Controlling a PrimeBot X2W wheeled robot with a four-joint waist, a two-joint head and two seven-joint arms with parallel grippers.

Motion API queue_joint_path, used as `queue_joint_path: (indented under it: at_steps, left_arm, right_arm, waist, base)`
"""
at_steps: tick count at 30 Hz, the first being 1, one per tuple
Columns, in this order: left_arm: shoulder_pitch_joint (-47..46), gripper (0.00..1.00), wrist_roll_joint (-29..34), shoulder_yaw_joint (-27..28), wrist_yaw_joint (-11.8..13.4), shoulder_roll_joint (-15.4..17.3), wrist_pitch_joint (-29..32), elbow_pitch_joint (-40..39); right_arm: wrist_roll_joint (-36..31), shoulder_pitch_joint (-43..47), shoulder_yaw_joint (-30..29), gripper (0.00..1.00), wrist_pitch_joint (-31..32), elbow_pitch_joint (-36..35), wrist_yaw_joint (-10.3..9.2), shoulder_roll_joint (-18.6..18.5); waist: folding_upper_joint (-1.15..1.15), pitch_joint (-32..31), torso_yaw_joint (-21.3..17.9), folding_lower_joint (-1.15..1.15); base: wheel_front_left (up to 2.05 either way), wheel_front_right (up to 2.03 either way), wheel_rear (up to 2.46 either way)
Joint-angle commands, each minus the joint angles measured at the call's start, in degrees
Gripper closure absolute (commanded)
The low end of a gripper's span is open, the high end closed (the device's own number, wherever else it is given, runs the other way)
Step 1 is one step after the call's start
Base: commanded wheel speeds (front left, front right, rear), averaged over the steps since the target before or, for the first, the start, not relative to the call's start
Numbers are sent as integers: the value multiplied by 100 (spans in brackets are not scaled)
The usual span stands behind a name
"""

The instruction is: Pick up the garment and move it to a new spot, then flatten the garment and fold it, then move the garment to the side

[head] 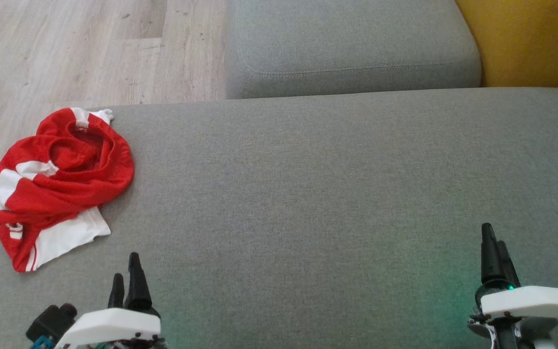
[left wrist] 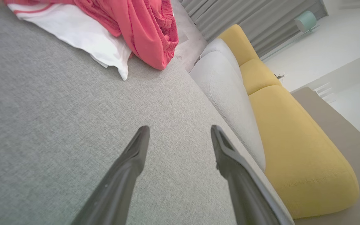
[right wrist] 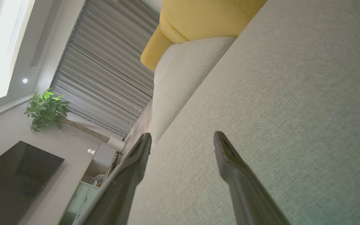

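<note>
1. My left gripper (head: 125, 269): two long, dark, tapered fingers on a smooth white wrist shell. The fingers are spread wide with nothing between them, and they hang over bare upholstery.
2. My right gripper (head: 494, 235): same build. Its fingers are also parted wide and empty, at the lower right, well apart from the left one.
3. Red-and-white mesh sports garment (head: 61, 184): crumpled in a rounded heap of perforated red knit with white bands. A flat white panel pokes out at its near edge. It lies at the left edge of the seat, ahead and to the left of my left gripper, touching neither gripper.
4. Broad grey woven-fabric seat cushion (head: 308, 194): flat, with a fine-grained weave and softly rounded edges. It bears the garment.
5. Second grey fabric cushion (head: 351, 43): beyond the first, with a stitched seam along its front and rounded corners.
6. Mustard-yellow upholstered cushion (head: 531, 43): far right, beside the second grey one.
7. Pale wood-grain plank floor (head: 66, 48): matte, to the left.
</note>
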Motion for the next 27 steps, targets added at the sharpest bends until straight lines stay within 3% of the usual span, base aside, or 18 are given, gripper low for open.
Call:
queue_joint_path:
  at_steps: [1,27]
  left_arm:
    - [-165,0,151,38,34,43,-87,-221]
    - [-30,0,2108,-425,508,52,-546,-350]
  right_arm:
    - [-152,-93,66,0,-64,-239,19,-37]
    - [-2068,110,277,0,-520,-380,29,-50]
  waist:
    - [0,-4,2,-1]
    - [0,-244,59,-1]
  base:
    - [0,0,0]
    - [0,0,0]
